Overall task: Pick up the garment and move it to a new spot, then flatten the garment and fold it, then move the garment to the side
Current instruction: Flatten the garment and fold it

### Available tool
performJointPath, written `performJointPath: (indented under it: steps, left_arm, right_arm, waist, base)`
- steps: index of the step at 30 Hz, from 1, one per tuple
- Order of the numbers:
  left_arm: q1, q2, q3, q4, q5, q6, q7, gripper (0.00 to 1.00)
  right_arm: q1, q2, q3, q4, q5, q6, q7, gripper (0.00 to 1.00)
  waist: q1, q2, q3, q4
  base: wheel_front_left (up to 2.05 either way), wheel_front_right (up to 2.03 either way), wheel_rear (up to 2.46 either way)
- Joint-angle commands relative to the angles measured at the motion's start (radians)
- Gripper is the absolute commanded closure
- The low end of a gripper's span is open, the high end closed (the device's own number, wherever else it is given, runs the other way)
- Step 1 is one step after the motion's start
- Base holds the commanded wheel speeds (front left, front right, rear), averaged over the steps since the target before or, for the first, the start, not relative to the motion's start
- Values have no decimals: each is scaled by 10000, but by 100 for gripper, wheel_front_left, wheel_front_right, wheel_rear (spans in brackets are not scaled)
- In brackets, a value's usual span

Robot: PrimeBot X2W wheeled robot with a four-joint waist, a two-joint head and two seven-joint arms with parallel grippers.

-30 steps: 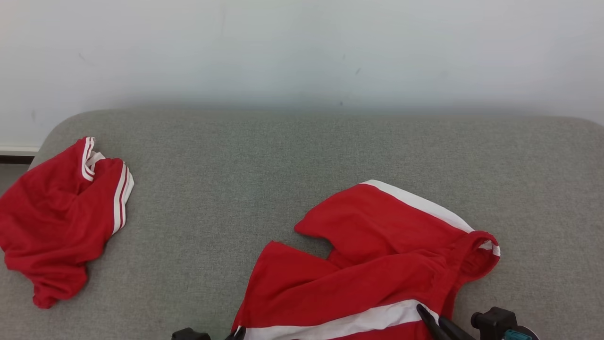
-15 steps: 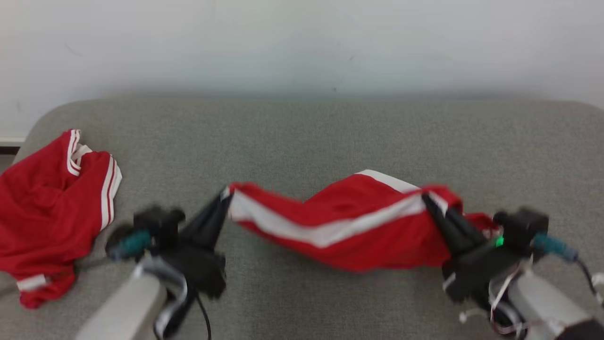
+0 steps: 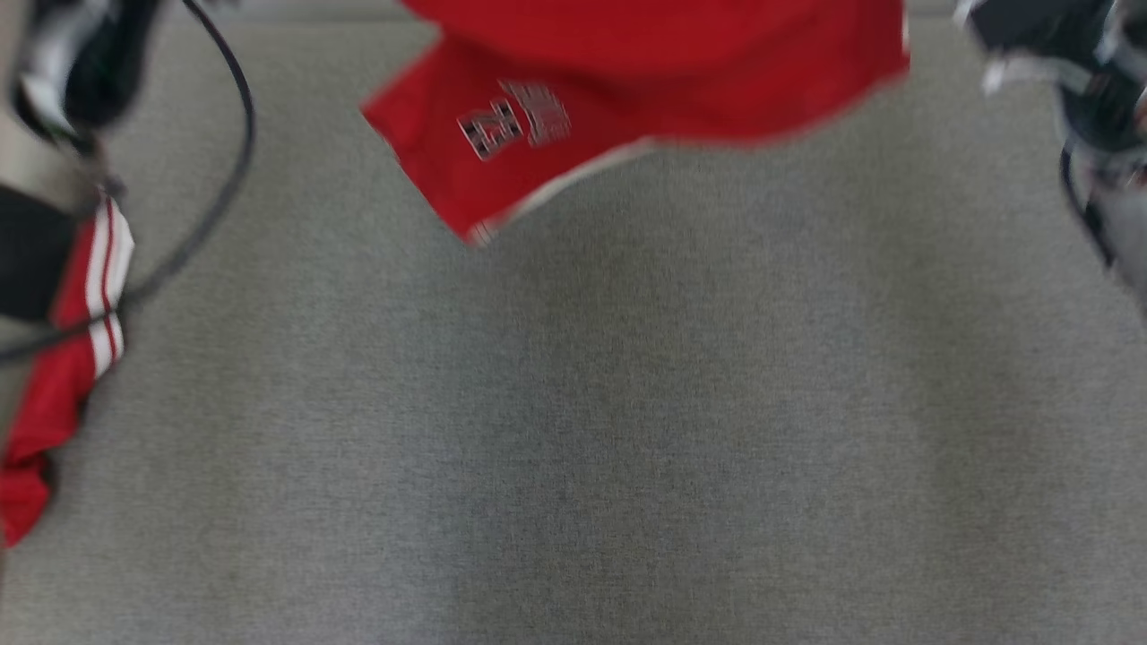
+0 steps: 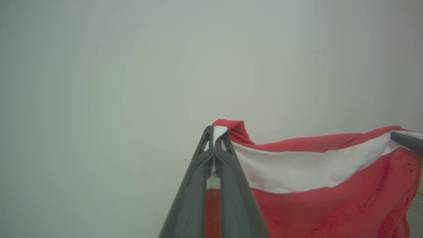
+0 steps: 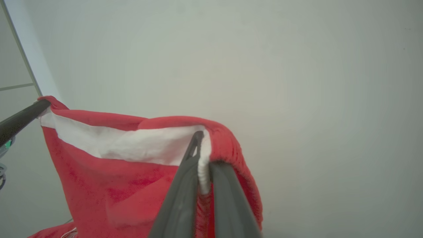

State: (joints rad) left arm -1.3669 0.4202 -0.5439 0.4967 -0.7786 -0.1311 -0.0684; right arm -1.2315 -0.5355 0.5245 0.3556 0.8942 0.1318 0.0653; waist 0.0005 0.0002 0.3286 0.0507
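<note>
Head view has the red garment [image 3: 645, 81] hanging in the air above the grey cushion [image 3: 573, 403]. The left gripper [image 4: 216, 132] and right gripper [image 5: 202, 142] are each clamped on its upper edge, one at either end, holding it spread between them. Another red garment [image 3: 72, 376] lies at the cushion's left side.

The red garment [image 3: 681, 63] bears unreadably blurred print [image 3: 515, 121].

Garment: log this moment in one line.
left gripper: shut on garment | right gripper: shut on garment | garment: hanging above grey surface
</note>
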Motion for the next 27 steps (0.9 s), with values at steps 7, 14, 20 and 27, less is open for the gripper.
performJointPath:
  steps: [7,14,20,27]
  left_arm:
    - [-3041,92,-24,1368,-218,15,-156,100]
    - [-4557,165,-783,2079,-447,15,-129,100]
    - [-4949,160,-1490,2373,-1040,15,-555,100]
    - [-3226,552,-2275,1871,-1866,15,-1543,100]
  right_arm:
    - [-3598,380,637,1218,574,-23,1118,100]
    - [-5431,162,1658,1895,692,-23,1495,100]
    - [-6081,-160,2430,2221,1245,-23,1209,100]
    - [-4651,-1033,3747,1221,2158,-23,138,100]
  waist:
    - [-5,-2,2310,-357]
    - [-5,-2,2878,-408]
    - [-5,-2,3357,-343]
    - [-5,-2,2976,-391]
  base:
    - [0,0,0]
    - [0,0,0]
    - [0,0,0]
    - [0,0,0]
